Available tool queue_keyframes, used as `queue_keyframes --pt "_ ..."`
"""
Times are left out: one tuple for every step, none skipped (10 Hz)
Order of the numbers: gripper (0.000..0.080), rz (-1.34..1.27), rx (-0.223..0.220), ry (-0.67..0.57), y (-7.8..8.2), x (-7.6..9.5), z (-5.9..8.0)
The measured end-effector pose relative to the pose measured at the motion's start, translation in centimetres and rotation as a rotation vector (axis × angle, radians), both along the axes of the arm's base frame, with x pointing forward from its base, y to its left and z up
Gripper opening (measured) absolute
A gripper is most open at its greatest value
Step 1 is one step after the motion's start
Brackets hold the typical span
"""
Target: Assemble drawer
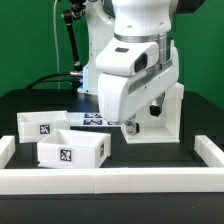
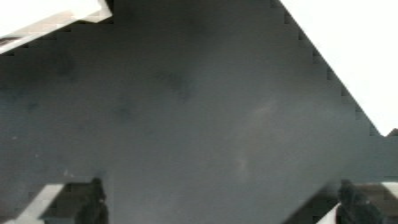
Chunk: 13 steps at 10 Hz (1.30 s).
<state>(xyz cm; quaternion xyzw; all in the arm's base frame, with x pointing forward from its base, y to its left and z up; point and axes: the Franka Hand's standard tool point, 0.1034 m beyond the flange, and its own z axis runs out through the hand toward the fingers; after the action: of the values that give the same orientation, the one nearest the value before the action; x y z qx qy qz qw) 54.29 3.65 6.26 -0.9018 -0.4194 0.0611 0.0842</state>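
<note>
The white boxy housing (image 1: 168, 118) stands on the black table toward the exterior view's right, partly hidden by the arm. Two white trays with square tags sit to the left, one farther back (image 1: 44, 125) and one nearer (image 1: 72, 151). My gripper (image 1: 131, 122) hangs low over the table in front of the housing's left part. In the wrist view my gripper (image 2: 217, 205) is open, its fingertips (image 2: 71, 203) wide apart with only dark table between them. A white surface (image 2: 356, 55), probably the housing, fills one side of that view.
The marker board (image 1: 97, 120) lies flat behind the trays. A low white border rail (image 1: 110, 181) runs along the front and up both sides (image 1: 211, 152). A white edge (image 2: 50, 22) shows in a corner of the wrist view; I cannot tell what it is.
</note>
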Motion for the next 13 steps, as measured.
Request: queue_keyframes --pt "0.065 0.001 0.0 0.0 0.0 0.0 0.0" --pt "0.065 0.001 0.0 0.0 0.0 0.0 0.0" --pt "0.065 0.001 0.0 0.0 0.0 0.0 0.0" --pt "0.065 0.002 -0.001 -0.001 0.0 0.0 0.0" --pt "0.065 0.002 -0.001 -0.001 0.0 0.0 0.0" --pt "0.065 0.0 -0.001 -0.001 0.0 0.0 0.0" --pt "0.065 -0.049 -0.012 0.002 0.0 -0.4 0.3" --pt "0.065 -0.08 -0.022 0.009 0.3 -1.3 0.9" --pt "0.065 -0.108 -0.031 0.007 0.9 -1.9 1.7" --pt "0.065 -0.178 -0.044 0.008 1.2 -2.1 2.3" --pt "0.065 -0.214 -0.042 0.011 1.1 -2.1 2.4" --pt "0.065 -0.278 -0.053 0.021 1.2 -2.1 2.2" --pt "0.065 -0.318 -0.061 0.025 1.2 -2.2 2.2"
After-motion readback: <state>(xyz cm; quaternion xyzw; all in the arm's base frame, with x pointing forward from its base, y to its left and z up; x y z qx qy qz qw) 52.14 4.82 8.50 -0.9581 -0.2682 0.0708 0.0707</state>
